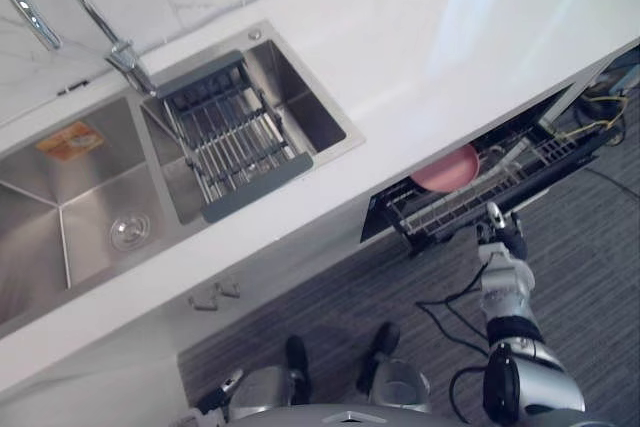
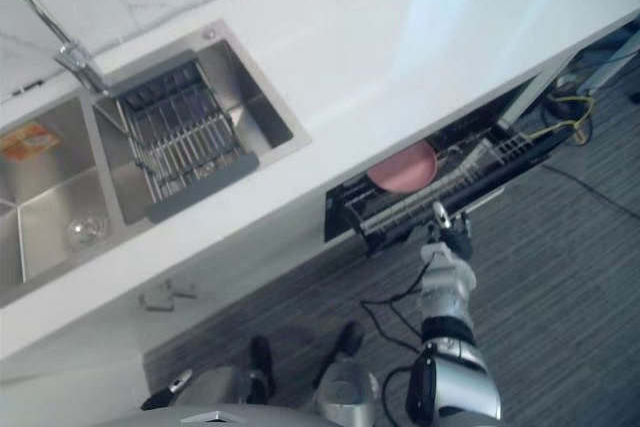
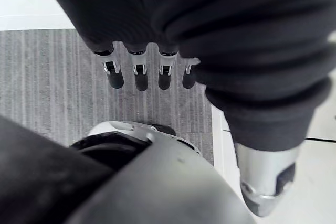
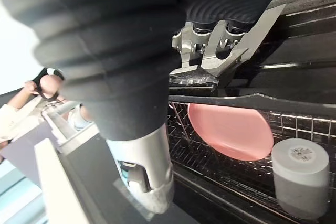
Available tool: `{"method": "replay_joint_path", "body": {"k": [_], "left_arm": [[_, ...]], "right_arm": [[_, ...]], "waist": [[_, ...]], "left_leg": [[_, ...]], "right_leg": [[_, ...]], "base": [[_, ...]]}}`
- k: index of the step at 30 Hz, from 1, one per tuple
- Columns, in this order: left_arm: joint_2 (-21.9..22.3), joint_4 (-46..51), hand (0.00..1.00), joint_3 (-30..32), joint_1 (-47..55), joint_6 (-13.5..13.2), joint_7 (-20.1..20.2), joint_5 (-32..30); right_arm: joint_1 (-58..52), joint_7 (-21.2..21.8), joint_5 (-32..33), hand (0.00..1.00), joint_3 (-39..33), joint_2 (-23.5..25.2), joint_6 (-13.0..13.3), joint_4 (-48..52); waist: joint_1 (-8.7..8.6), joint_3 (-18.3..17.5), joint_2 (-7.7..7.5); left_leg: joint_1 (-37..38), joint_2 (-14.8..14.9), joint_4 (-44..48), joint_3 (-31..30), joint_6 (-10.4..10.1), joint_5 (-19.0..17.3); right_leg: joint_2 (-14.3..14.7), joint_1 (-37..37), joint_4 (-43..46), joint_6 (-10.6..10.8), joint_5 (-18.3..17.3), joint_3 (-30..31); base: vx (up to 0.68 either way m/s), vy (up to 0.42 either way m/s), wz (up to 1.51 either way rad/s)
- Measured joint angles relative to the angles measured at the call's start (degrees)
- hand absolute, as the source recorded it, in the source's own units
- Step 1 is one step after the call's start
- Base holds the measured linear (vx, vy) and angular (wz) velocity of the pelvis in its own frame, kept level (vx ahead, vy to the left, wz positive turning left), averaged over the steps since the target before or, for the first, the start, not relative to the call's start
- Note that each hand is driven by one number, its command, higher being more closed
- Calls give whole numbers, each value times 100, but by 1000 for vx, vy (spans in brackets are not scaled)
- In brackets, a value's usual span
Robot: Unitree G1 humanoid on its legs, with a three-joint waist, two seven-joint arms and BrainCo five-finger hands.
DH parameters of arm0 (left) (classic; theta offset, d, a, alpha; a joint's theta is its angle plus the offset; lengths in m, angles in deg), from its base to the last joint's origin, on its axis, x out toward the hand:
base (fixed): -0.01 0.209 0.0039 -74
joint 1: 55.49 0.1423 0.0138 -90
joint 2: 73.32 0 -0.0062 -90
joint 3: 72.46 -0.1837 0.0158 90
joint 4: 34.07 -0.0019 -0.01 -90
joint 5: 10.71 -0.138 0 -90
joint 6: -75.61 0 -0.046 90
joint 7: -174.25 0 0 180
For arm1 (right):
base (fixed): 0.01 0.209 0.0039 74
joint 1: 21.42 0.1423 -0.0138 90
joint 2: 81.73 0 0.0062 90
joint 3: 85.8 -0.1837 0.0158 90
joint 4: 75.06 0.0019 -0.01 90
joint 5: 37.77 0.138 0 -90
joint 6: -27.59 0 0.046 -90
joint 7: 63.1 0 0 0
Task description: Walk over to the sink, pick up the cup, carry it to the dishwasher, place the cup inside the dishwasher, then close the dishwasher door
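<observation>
Seen from the head, one sink with two basins, one drain rack and one faucet sit at the left of the white desk. At right one dishwasher stands open under the desk, holding one pink plate, with the right hand at its near edge. At the left wrist, the left hand hangs spread and empty over the floor. At the right wrist, the one cup stands in the wire basket just beside the plate; I cannot tell whether the right hand is spread or hooked on, and pushing the door while the basket seems pulled out could jam it or topple the cup.
</observation>
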Motion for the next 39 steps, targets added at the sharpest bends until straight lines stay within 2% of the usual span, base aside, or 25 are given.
{"method": "replay_joint_path", "body": {"k": [3, 4, 6, 9, 11, 13, 15, 19, 21, 26, 27, 28, 31, 34, 35, 36, 38, 39], "left_arm": [[-16, 2, 0, -1, -137, -124, 84, 1], [-45, -18, 0, 7, -296, -221, 140, 5], [-50, -152, 0, 14, -436, -236, 133, 25], [-46, -172, 0, 9, -459, -237, 130, 84], [-76, -225, 0, -1, -568, -237, 126, 185], [-91, -283, 0, -37, -718, -227, 121, 263], [-105, -289, 0, -88, -850, -225, 124, 293], [-107, -285, 0, -166, -921, -235, 134, 297], [-96, -275, 0, -183, -953, -244, 157, 296], [-99, -264, 0, -260, -961, -379, 256, 295], [-109, -249, 0, -407, -967, -677, 301, 296], [-109, -248, 0, -433, -967, -787, 334, 295], [-109, -169, 0, -450, -969, -869, 423, 294], [-107, -138, 0, -477, -969, -1023, 467, 432], [-101, -90, 0, -474, -957, -1032, 476, 762], [-101, -60, 0, -470, -943, -1033, 477, 881], [-104, 127, 0, -415, -830, -1098, 499, 1170], [-108, 268, 0, -387, -740, -1210, 508, 1251]], "right_arm": [[588, -102, -33, 0, 182, -363, 27, -227], [1234, -114, -39, 0, 236, -560, 211, -408], [1466, -125, -41, 0, 284, -637, 290, -413], [1650, -129, -39, 0, 429, -644, 341, -413], [2070, -210, 10, 0, 512, -703, 433, -421], [2215, -227, 21, 0, 628, -849, 573, -421], [2379, -349, 33, 0, 616, -989, 743, -432], [2824, -369, 60, 0, 577, -1077, 800, -447], [2924, -322, 97, 0, 568, -1111, 843, -460], [2993, -250, 32, 0, 699, -1272, 889, -460], [3029, -251, 36, 0, 694, -1279, 876, -484], [3037, -251, 32, 0, 698, -1278, 849, -484], [3055, -251, 21, 0, 706, -1278, 787, -484], [2745, -229, -115, 0, 699, -1192, 748, -88], [2192, -230, -500, 0, 692, -1006, 726, 663], [1885, -234, -655, 0, 692, -871, 709, 1009], [793, -259, -1312, 0, 897, -365, 657, 2084], [141, -321, -1558, 0, 1127, -34, 650, 2590]], "waist": [[79, 344, 34], [108, 589, 46], [183, 641, 67], [197, 674, 92], [233, 680, 100], [309, 695, 129], [455, 725, 155], [541, 852, 201], [563, 938, 236], [589, 970, 263], [676, 972, 272], [694, 970, 275], [716, 968, 277], [693, 973, 270], [673, 981, 259], [650, 989, 246], [515, 1049, 151], [403, 1054, 49]], "left_leg": [[-325, -68, -173, -6, 126, 278], [-772, -137, -186, -19, 144, 422], [-948, -114, -285, -12, 157, 513], [-1008, -73, -378, -14, 159, 667], [-1368, -36, -353, -102, 126, 725], [-1558, 6, -364, -231, 118, 797], [-1728, 86, -371, -375, 98, 927], [-1816, 98, -472, -504, 102, 1110], [-1823, 99, -474, -525, 107, 1129], [-1884, 117, -459, -546, 108, 1145], [-1917, 192, -439, -551, 76, 1168], [-1922, 214, -403, -551, 65, 1176], [-1921, 275, -356, -547, 40, 1188], [-1849, 329, -360, -476, 17, 1195], [-1738, 357, -366, -442, -12, 1173], [-1650, 372, -369, -429, -28, 1152], [-1279, 396, -369, -296, -61, 1046], [-1089, 423, -366, -204, -80, 978]], "right_leg": [[-259, -615, 680, -93, -251, -4], [-490, -1248, 1179, -152, -392, 35], [-500, -1474, 1228, -200, -401, 25], [-462, -1563, 1238, -229, -396, 2], [-389, -1766, 1117, -285, -293, -78], [-311, -1844, 993, -239, -260, -175], [-181, -1935, 881, -211, -230, -236], [-144, -1995, 878, -396, -116, -325], [-139, -1995, 878, -410, -110, -333], [-114, -1999, 876, -421, -106, -336], [-19, -1999, 817, -428, -97, -336], [8, -1999, 805, -433, -94, -336], [76, -1999, 750, -435, -90, -336], [176, -1953, 636, -439, -63, -266], [236, -1836, 575, -445, -56, -222], [267, -1759, 541, -446, -56, -198], [348, -1419, 446, -457, -67, -101], [395, -1249, 372, -456, -67, -31]], "base": [[-129, -4, 18], [-211, -24, 16], [-169, -62, 13], [-88, -76, 8], [-147, -79, 10], [-68, -57, 22], [-60, -107, 30], [-17, -104, 18], [-31, -86, 2], [-67, -84, -2], [-137, -155, -8], [-124, -150, -8], [-44, -73, -4], [-26, -74, -7], [-12, -76, -11], [10, -87, -19], [34, -49, -29], [53, -24, -34]]}}
